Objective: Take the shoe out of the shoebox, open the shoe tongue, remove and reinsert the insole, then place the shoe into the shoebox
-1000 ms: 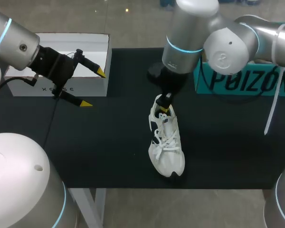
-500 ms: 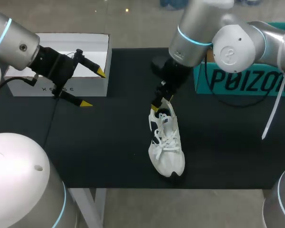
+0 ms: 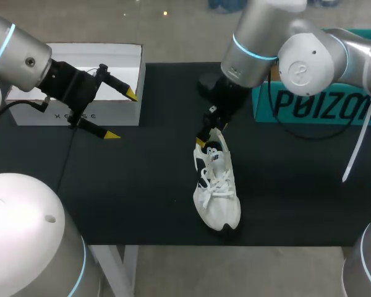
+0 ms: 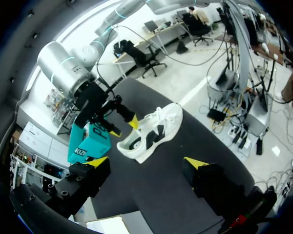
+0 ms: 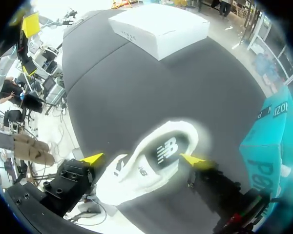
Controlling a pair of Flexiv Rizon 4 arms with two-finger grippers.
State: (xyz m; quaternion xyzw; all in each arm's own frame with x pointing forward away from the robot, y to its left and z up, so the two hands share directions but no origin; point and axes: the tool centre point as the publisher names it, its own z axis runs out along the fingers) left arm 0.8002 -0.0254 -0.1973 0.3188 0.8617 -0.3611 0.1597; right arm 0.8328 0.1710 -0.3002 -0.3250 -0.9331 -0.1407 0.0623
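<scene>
Presently, shoe (image 3: 216, 185) lies on table (image 3: 136, 185) outside white shoebox (image 3: 80, 74) and teal box (image 3: 321, 105); left gripper (image 3: 122, 114) and right gripper (image 3: 208, 133) both spread, empty.

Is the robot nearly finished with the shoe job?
Not nearly. Done: the white sneaker lies out on the table. In hand: the right gripper, open, straddles its heel. Still to do: opening the tongue, the insole out and in, then boxing it.

Silver arms (image 3: 18, 49) (image 3: 309, 59), blue rings (image 3: 255, 51), black wrists (image 3: 68, 83), yellow-tipped pincers (image 3: 122, 114) (image 3: 207, 146); white strap (image 3: 358, 133), perhaps cable.
</scene>
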